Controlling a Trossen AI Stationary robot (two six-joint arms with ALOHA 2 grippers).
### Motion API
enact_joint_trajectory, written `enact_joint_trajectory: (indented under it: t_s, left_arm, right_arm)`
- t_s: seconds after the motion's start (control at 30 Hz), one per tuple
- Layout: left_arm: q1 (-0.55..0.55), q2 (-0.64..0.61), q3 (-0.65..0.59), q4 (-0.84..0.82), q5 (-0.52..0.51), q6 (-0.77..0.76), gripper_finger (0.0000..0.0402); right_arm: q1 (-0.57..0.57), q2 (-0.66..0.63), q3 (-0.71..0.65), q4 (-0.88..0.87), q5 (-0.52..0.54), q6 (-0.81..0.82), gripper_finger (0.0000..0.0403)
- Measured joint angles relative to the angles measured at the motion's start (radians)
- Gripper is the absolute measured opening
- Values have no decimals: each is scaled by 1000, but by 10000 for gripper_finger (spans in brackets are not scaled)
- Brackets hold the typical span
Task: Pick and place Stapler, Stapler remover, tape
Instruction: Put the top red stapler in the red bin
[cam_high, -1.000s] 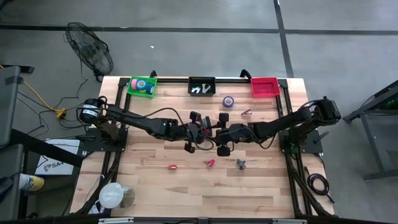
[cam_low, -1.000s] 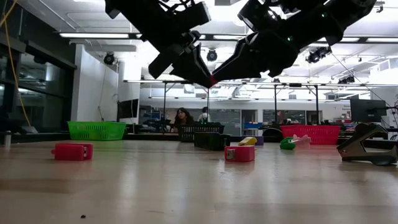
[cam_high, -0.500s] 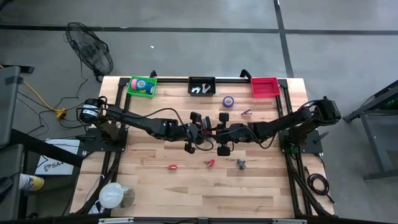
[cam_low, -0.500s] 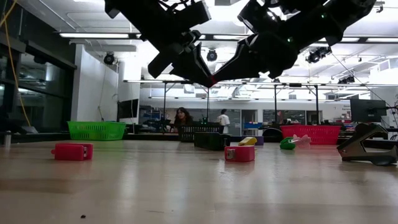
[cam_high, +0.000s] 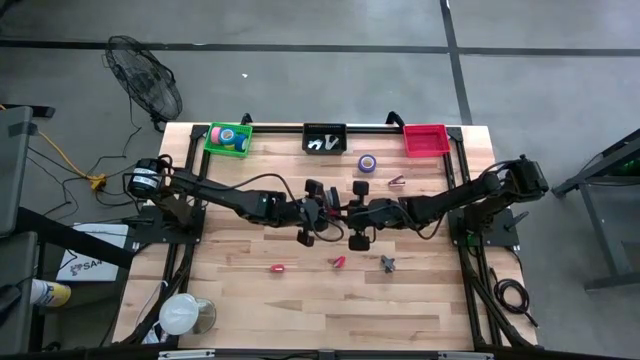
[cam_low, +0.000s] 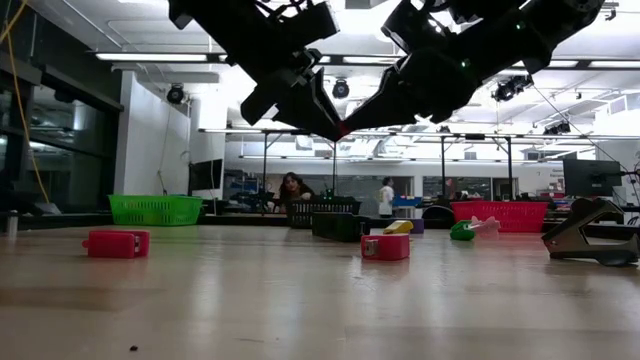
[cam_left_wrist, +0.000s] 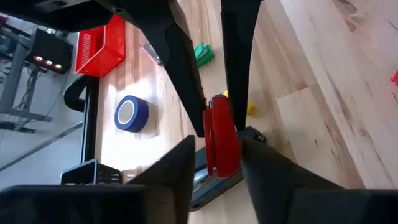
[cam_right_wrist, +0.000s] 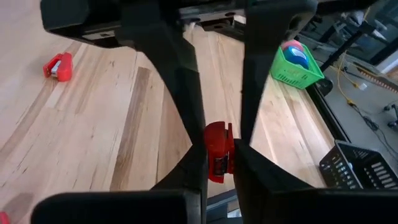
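Note:
A small red stapler (cam_left_wrist: 221, 140) hangs high over the table's middle, between my two grippers, which meet tip to tip. My right gripper (cam_right_wrist: 219, 152) comes from the table's right and is shut on it. My left gripper (cam_left_wrist: 219, 146) comes from the left, and its fingers stand slightly apart on either side of the stapler. On the table lie a blue tape roll (cam_high: 367, 162), two more red staplers (cam_high: 278, 268) (cam_high: 339, 261) and a dark stapler remover (cam_high: 387, 263). Further tape rolls lie in the green basket (cam_high: 228, 138). My right gripper pinches the red stapler between its two fingers at the end that faces it (cam_left_wrist: 216, 104). The fingers (cam_right_wrist: 200, 155) slant down from the table's right. The stapler is lifted well clear of the table and stands between the left gripper's fingertips.
Along the far edge stand the green basket, a black basket (cam_high: 324, 137) with stapler removers and a red basket (cam_high: 425, 139). A pink item (cam_high: 396, 181) lies near the blue roll. A white lidded cup (cam_high: 181, 314) stands at the near left corner. People move in the room beyond.
My right gripper has shut on the red stapler in mid-air. Both arms have kept their place, and the stapler has stayed where it was between them.

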Motion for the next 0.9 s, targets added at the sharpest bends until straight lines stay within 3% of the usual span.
enact_joint_trajectory:
  t_s: [0.2, 0.33, 0.47, 0.73, 0.9]
  left_arm:
    - [0, 0, 0, -45, -115, -1, 182]
    - [0, 0, 0, -135, -205, -33, 196]
    - [0, 0, 2, -242, -225, -104, 198]
    - [1, 0, 2, -370, -222, -210, 199]
    - [1, 0, 2, -370, -217, -219, 199]
  right_arm:
    - [-3, 0, 0, -77, 87, 51, 41]
    - [-32, -18, 0, -192, 163, 143, 41]
    - [-89, -72, 0, -362, 284, 289, 41]
    - [-343, -241, 0, -751, 391, 558, 41]
    - [-555, -278, 0, -809, 358, 577, 41]
